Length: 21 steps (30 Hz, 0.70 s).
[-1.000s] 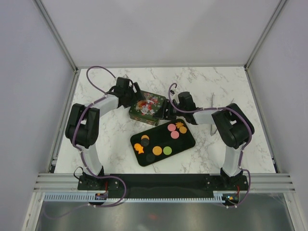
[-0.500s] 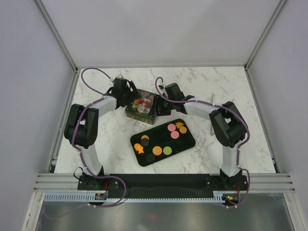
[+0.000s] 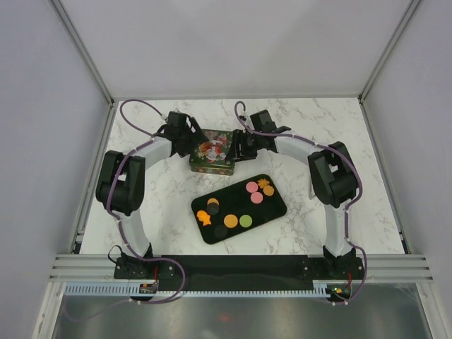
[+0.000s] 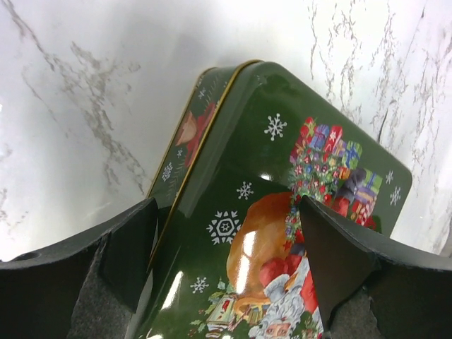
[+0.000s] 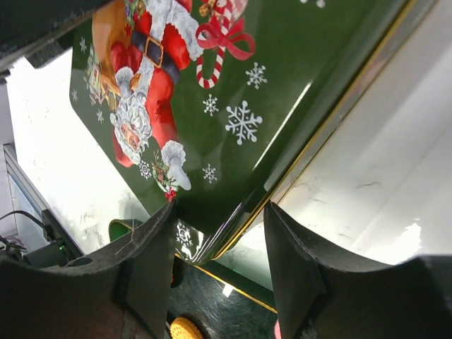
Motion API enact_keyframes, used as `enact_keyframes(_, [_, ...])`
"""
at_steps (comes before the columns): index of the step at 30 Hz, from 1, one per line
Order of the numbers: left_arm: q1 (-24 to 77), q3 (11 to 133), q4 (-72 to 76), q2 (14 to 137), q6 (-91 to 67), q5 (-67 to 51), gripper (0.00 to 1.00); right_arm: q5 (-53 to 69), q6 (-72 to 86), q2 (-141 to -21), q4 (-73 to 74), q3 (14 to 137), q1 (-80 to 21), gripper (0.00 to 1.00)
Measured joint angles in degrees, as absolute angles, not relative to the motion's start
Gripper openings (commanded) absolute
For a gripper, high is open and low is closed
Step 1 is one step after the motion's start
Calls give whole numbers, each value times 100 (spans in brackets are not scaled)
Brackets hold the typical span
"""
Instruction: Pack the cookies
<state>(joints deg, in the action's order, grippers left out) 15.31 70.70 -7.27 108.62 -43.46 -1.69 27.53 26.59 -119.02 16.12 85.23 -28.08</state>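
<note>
While spread wide, straddles the far-left corner of the green Christmas tin (image 3: 212,152) with the left gripper (image 4: 227,212): one jaw down by the side wall, the other over the painted lid, with contact impossible to tell. Brackets the tin's right rim with the right gripper (image 5: 220,212), jaws partly drawn in and the lid's gold edge between them. Cannot tell from the wrist view whether pinched or merely flanked.

Against a second ago: finds the tin turned from a skewed lie to nearly square with the table edges and shifted toward the far side, away from the black tray (image 3: 236,205). Finds the right gripper carried up the table with the tin, jaws narrower. Finds the left jaws at the same spread and the tray where it lay.

Counted: one tin, lid on. One tray, near the tin but apart from it on the marble table (image 3: 162,205). On the tray, the cookies (image 3: 251,187), lying flat in the open: two pink, one green, three round orange, two orange flower shapes, and seemingly two dark ones, hard to make out against the black.
</note>
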Motion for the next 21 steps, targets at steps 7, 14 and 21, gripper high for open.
enact_keyframes(7, [1586, 7161, -821, 10938, -4416, -327, 88, 2886, 2624, -11858, 1463, 8405, -2576, 59])
enact_keyframes(14, [1653, 7223, -963, 10947, -4407, -506, 89, 2818, 2738, -11406, 910, 7612, -2401, 63])
enact_keyframes(21, [1772, 7378, -1293, 10969, -4338, -617, 89, 2851, 2873, -11015, 934, 7293, -2154, 50])
